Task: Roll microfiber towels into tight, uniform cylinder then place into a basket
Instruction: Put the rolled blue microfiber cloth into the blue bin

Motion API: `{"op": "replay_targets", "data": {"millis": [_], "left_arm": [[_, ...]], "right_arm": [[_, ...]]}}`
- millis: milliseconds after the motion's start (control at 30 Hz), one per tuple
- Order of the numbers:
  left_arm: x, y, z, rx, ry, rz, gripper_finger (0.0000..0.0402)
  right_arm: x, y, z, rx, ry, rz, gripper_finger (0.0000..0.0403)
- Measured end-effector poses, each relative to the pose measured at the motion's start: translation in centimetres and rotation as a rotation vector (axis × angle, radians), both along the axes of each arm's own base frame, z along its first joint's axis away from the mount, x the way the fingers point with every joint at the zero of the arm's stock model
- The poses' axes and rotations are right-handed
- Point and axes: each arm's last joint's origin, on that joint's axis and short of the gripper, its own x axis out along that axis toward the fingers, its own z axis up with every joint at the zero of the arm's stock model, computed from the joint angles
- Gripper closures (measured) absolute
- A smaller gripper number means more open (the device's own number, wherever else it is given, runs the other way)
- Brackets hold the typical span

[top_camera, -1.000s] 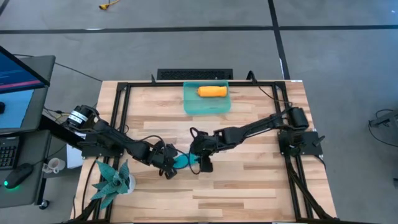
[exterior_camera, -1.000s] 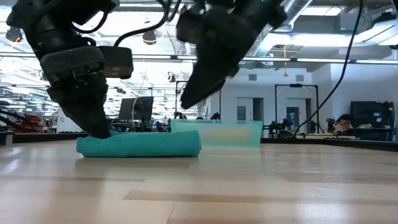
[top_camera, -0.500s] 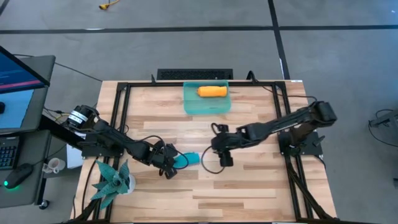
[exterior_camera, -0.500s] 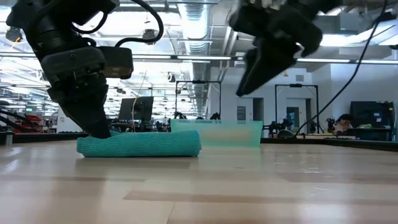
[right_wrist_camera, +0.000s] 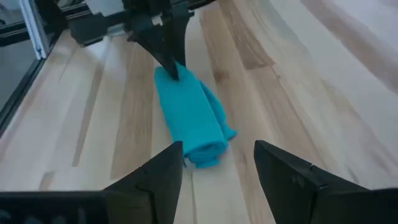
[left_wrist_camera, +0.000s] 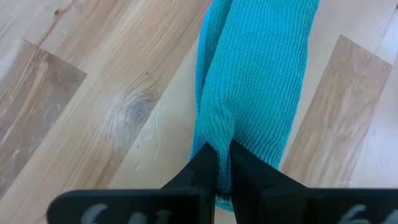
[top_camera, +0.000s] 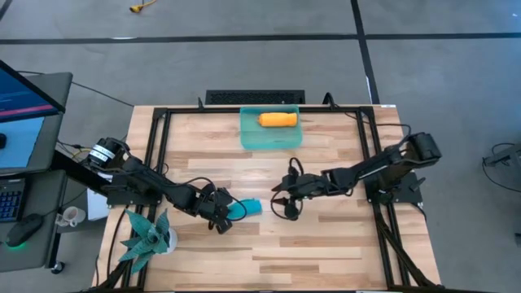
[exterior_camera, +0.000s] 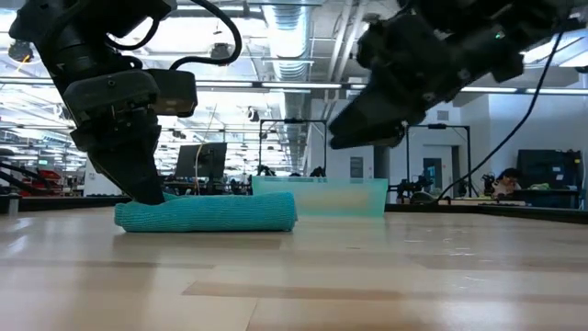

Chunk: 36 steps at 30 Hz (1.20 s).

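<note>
Teal towel (top_camera: 244, 209) is rolled at frame centre; your right end effector (top_camera: 286, 198), open, has backed off rightward, while the left end effector (top_camera: 225, 216) stays pinching its end.

A rolled teal-blue microfiber towel (left_wrist_camera: 255, 81) of soft cloth with a fine ribbed knit, matt and slightly fuzzy. It lies on a pale wooden plank table (left_wrist_camera: 93, 106) with visible grain and knots, smooth with a faint satin sheen. A translucent sea-green plastic basket (top_camera: 271, 138), smooth and lightly glossy, holds an orange cloth roll (top_camera: 278, 120). A matt black metal frame (top_camera: 155, 138) edges the table.
</note>
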Motion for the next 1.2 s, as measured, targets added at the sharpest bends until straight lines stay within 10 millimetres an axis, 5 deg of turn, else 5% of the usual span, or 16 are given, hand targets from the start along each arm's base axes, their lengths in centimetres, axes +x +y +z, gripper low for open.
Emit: {"op": "replay_targets", "data": {"millis": [400,767,1200], "left_arm": [[0.0,0.0,0.0,0.001,0.001,0.000,0.0387],[-0.1,0.0,0.0,0.001,0.007,0.008,0.0387],[-0.1,0.1,-0.1,0.008,0.013,0.012,0.0387]], "right_arm": [[6.2,0.7,-3.2,-0.008,0.051,-0.016,0.0160],[7.3,0.1,-1.9,0.018,0.071,-0.016,0.0157],[9.5,0.5,-6.4,0.166,0.145,0.089,0.0157]]}}
